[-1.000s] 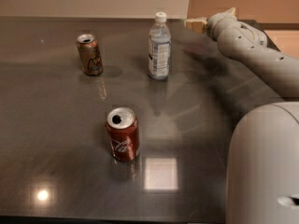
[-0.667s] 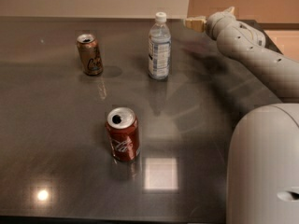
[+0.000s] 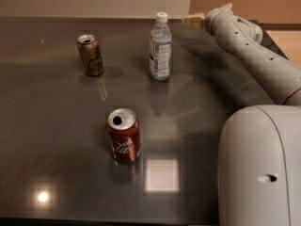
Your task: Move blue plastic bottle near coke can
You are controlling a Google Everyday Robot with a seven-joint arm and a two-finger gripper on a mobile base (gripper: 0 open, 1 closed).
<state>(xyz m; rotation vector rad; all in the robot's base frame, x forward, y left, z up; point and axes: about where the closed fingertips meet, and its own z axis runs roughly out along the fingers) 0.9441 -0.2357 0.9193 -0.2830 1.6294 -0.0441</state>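
The blue plastic bottle (image 3: 160, 47), clear with a white cap and blue-white label, stands upright at the back middle of the dark table (image 3: 56, 126). The coke can (image 3: 124, 135), red with white script and a silver top, stands upright nearer the front, left of centre. My gripper (image 3: 194, 20) is at the end of the white arm, at the table's far edge, a little right of the bottle's cap and apart from it. It holds nothing that I can see.
A brownish-gold can (image 3: 90, 55) stands upright at the back left. My white arm (image 3: 256, 55) runs along the right side, and a large white part of the robot's body (image 3: 261, 168) fills the front right corner.
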